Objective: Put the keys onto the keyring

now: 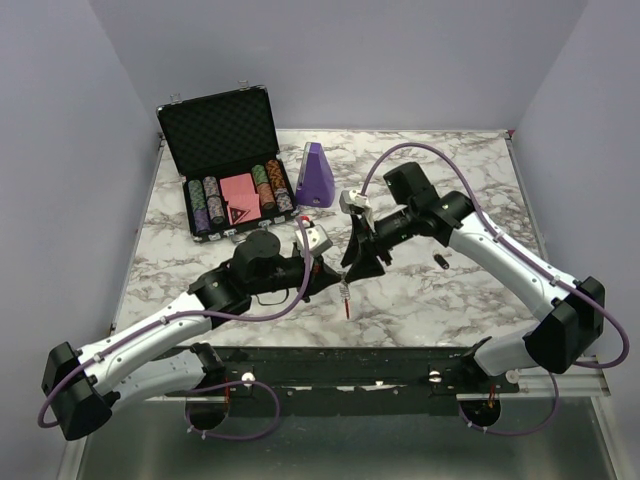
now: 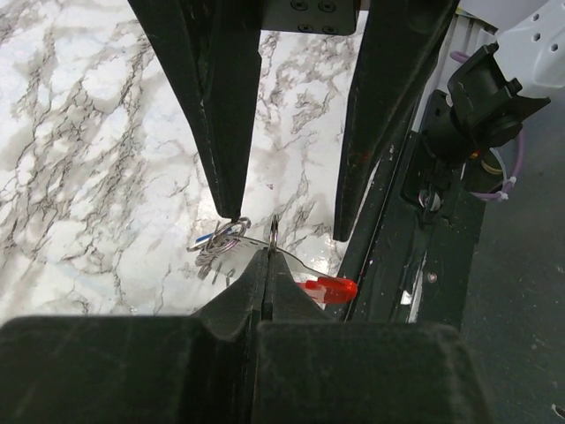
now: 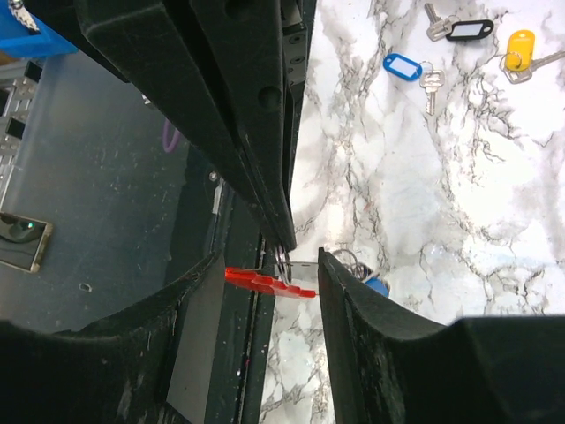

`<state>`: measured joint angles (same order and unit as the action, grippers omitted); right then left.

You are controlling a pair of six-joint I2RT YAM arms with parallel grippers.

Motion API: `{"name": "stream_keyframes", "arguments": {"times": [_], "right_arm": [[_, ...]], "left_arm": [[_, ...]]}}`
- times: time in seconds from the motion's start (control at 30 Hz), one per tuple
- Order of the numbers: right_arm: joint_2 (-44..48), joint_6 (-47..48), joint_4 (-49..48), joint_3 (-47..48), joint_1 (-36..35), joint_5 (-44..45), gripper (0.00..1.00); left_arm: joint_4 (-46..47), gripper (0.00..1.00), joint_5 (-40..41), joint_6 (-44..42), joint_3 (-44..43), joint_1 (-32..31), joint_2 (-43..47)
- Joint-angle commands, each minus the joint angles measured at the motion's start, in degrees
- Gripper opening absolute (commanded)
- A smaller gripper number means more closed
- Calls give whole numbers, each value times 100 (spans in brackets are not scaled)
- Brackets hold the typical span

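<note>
The case [image 1: 218, 150] stands at the table's [image 1: 470, 180] upper left, with a wedge [image 1: 316, 172] just right of it. At frame centre the left gripper [image 1: 338, 280] and right gripper [image 1: 352, 272] meet, the keyring [image 1: 346, 298] below them. In the right wrist view, keys [image 3: 404, 65] lie at the upper right.

**Both arms meet over the near middle of the table**

Left arm [image 1: 150, 335] runs from its near-left base toward the centre, forearm low and nearly level. Left gripper [image 1: 330, 278]: fingers pressed flat together, pinching the thin metal of the keyring [image 2: 328, 288]. Right arm [image 1: 500, 250] arches from the near-right base and reaches left. Right gripper [image 1: 362, 268] points mostly leftward, jaws parted, one fingertip either side of the left gripper's tip.
</note>
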<state>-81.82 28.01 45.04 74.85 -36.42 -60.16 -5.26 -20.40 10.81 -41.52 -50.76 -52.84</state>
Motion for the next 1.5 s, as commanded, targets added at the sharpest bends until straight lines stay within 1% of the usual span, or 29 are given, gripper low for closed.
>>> {"name": "stream_keyframes", "arguments": {"times": [0.0, 0.07, 0.13, 0.43, 0.57, 0.63, 0.67, 0.7, 0.73, 0.8, 0.93, 0.97, 1.0, 1.03, 1.07, 1.1, 1.13, 1.2, 1.3, 1.47], "right_arm": [[-53, 20, -118, -102, -102, 206, 52], [-53, 20, -127, -102, -119, 224, 47], [-53, 20, -127, -85, -137, 233, 46], [-36, 38, -179, -146, -225, 496, 43], [-36, 47, -197, -155, -251, 576, 40], [-36, 73, -197, -155, -269, 584, 34], [-44, 82, -188, -146, -277, 593, 28], [-36, 99, -171, -137, -269, 576, 19], [-36, 82, -171, -120, -277, 558, 1], [-18, -32, -197, -85, -277, 567, 0], [-27, -664, -512, -172, -277, 505, 0], [-44, -839, -592, -207, -269, 479, 1], [-44, -980, -671, -234, -251, 479, 10], [-36, -1034, -689, -234, -216, 436, 28], [-18, -1078, -680, -208, -164, 383, 42], [-9, -1104, -672, -164, -111, 339, 52], [8, -1079, -637, -103, -32, 286, 57], [43, -947, -514, -23, 12, 277, 59], [61, -649, -312, 3, 21, 251, 59], [87, 817, 557, 144, 21, -29, 59]], "left_arm": [[271, 0, -25, 220, -181, -21, -69], [271, 0, -25, 237, -190, -21, -86], [271, 0, -34, 246, -199, -21, -104], [306, 0, -34, 325, -199, -21, -113], [341, 0, -51, 352, -181, -21, -121], [332, 0, -60, 369, -190, -21, -121], [332, 0, -78, 369, -190, -21, -121], [332, 0, -87, 378, -190, -30, -130], [332, 0, -95, 378, -190, -21, -130], [324, 0, -122, 343, -181, -21, -139], [358, 0, -113, 264, -50, -21, -86], [376, 0, -113, 238, -6, -21, -60], [368, 0, -113, 238, 29, -21, -34], [350, 0, -87, 229, 56, -21, -7], [341, 0, -78, 229, 91, -21, 19], [341, 0, -87, 229, 126, -13, 37], [350, 0, -87, 237, 152, -13, 54], [341, 0, -113, 264, 170, -4, 81], [350, 0, -148, 325, 188, 5, 90], [350, 0, -209, 492, 162, 40, 81]]}}
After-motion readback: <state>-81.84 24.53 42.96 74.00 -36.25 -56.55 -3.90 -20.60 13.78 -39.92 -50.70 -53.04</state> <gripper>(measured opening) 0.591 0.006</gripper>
